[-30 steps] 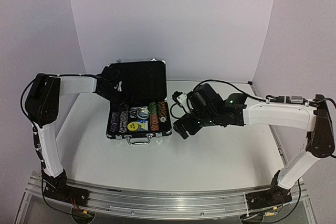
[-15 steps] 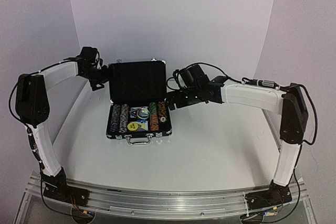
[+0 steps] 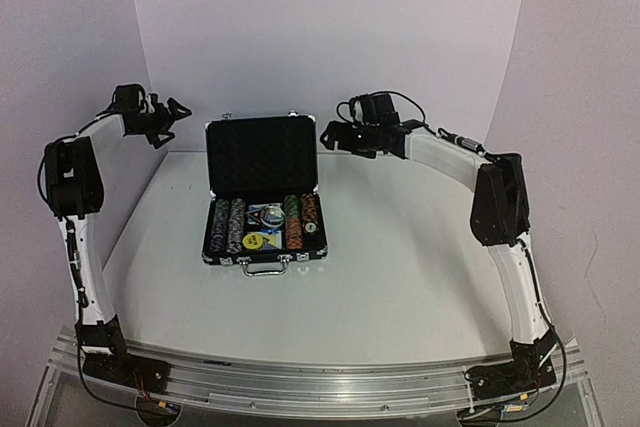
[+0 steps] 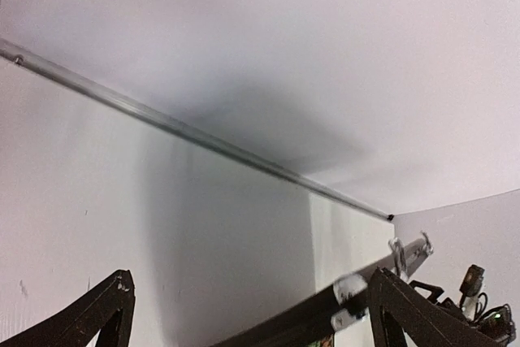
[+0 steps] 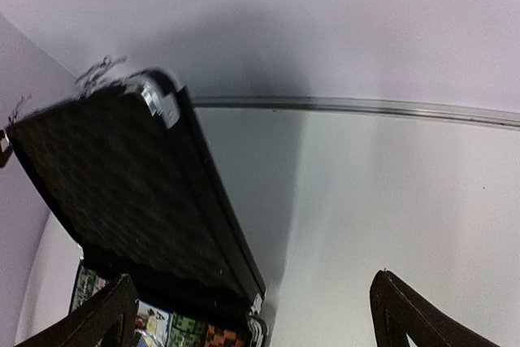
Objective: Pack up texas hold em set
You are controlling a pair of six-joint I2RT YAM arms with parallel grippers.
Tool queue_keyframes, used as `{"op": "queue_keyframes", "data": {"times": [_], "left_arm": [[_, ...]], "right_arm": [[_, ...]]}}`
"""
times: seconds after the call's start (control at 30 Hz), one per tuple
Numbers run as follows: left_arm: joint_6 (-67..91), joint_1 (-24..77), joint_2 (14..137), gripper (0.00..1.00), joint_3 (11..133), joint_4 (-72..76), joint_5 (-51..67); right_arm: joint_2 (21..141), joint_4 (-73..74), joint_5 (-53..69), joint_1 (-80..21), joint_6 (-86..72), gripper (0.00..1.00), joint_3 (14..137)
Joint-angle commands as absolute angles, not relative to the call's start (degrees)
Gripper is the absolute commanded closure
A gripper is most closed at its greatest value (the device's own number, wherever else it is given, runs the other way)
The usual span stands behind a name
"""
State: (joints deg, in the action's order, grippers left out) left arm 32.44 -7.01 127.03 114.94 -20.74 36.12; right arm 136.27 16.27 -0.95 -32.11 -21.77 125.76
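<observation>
- Two robot arms reach toward an open black case (image 3: 264, 247) with silver trim, which sits on a white desk (image 3: 400, 267).
- The case's handle (image 3: 266, 268) faces the arm bases, and its lid (image 3: 262, 155) stands upright at the far side of the case, foam lining facing forward.
- Inside the case, rows of striped poker chips (image 3: 229, 225) fill both ends. A yellow button (image 3: 254, 240) lies in the middle, among blue pieces too small to make out.
- Nothing of the set is visible on the desk outside the case, so the filling appears done.
- The left pincer (image 3: 172, 119) hangs in the air to the left of the lid, level with its top edge and apart from it. Its fingers are spread wide and grip nothing.
- The right pincer (image 3: 328, 137) sits just beside the lid's upper right corner. Its fingers are also spread wide and empty. Whether it touches the lid cannot be told.
- The step in hand looks like closing the case, with both pincers flanking the raised lid.
- The next move likely calls for a pincer to get behind or over the lid's top edge and tip it forward and down onto the case.
- The push should be slow and even, so that the light case does not slide toward the arm bases.
</observation>
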Motion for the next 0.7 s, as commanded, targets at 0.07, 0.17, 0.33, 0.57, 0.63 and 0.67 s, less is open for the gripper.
{"op": "queue_keyframes", "data": {"times": [0.07,0.17,0.33,0.57,0.63,0.67], "left_arm": [[40.9,-6.2,140.8,0.00,130.0,-16.7,49.8],[43.3,-4.7,145.2,0.00,131.9,-14.4,53.2],[44.5,-1.0,148.5,0.00,134.0,-12.8,58.4],[41.2,-0.2,141.8,0.03,121.9,-8.7,63.6],[37.5,1.4,139.3,0.04,118.4,-9.9,64.4],[35.8,1.7,138.3,0.04,116.3,-10.8,64.6]], "right_arm": [[147.2,5.0,12.5,-27.9,-34.5,0.05,136.8],[151.7,0.8,16.1,-27.7,-35.2,0.04,141.5],[154.0,-6.7,21.0,-27.7,-37.0,0.03,142.9],[144.4,-10.4,26.3,-27.7,-36.5,0.08,128.3],[136.8,-12.6,26.6,-27.8,-34.9,0.08,119.3],[133.6,-13.7,26.2,-27.8,-34.4,0.08,113.3]]}}
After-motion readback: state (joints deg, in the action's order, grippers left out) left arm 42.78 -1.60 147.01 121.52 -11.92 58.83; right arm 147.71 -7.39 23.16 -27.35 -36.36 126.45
